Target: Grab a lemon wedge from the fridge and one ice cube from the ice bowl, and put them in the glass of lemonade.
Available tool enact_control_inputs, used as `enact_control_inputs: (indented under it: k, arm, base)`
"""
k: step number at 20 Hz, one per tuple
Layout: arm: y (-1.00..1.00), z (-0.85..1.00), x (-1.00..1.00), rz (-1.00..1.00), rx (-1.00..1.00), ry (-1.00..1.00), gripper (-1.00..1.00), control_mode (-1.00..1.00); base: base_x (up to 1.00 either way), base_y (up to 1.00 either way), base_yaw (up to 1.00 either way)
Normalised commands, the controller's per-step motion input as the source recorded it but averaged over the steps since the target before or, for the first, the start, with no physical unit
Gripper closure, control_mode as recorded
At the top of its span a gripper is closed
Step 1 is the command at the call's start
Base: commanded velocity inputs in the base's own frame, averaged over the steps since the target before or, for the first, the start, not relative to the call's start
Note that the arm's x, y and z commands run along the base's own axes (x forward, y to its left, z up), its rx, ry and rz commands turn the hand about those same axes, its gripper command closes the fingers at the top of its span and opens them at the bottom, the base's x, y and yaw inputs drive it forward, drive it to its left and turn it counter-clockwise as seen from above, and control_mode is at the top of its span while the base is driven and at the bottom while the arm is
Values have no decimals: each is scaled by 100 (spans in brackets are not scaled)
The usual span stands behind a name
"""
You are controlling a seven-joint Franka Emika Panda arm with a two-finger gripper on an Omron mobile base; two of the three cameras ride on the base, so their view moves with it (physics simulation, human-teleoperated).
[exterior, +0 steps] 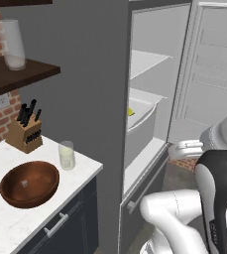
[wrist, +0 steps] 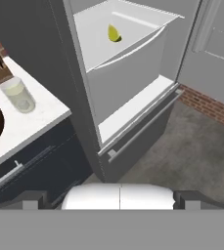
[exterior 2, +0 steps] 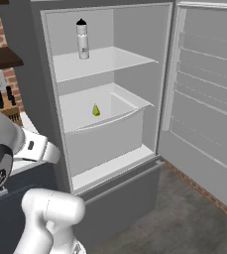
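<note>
the fridge [exterior 2: 105,99] is standing with its door swung fully open to the right, showing a white shelved interior. the lemon wedge [exterior 2: 95,110] is lying on the lower shelf just above the white drawer [exterior 2: 105,130], toward the front edge, and is touching nothing else; from the hand view it is showing as a small yellow-green piece [wrist: 114,33] near the top. a white bottle with a black cap [exterior 2: 83,38] is standing upright on the upper shelf; a dark mark is showing on its side but it is too small to read. left of the fridge, on the white marble counter [exterior: 6,223], the ice bowl [exterior: 29,183] is sitting with one pale ice cube [exterior: 24,184] inside it. the glass of lemonade [exterior: 66,155] is standing upright just beside the bowl, apart from it. a wooden knife block [exterior: 25,133] is standing near the brick wall, and a tall clear vase [exterior: 13,44] is resting on the dark shelf above. the gripper [wrist: 111,199] is hanging in front of the fridge with its jaws spread wide and nothing between them.
</note>
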Motion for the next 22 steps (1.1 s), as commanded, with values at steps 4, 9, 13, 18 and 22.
enact_control_inputs:
  k: [4, 9, 13, 18, 22]
  arm:
    - [0, 0, 0, 0, 0, 0, -100, 100]
    - [0, 0, 0, 0, 0, 0, -100, 100]
    - [0, 0, 0, 0, 0, 0, -100, 100]
    - [0, 0, 0, 0, 0, 0, -100, 100]
    - [0, 0, 0, 0, 0, 0, -100, 100]
  base:
    - [-15, -39, -2]
    - [0, -68, 5]
    - [11, -48, 13]
    - [72, -52, 27]
    - [100, -68, 48]
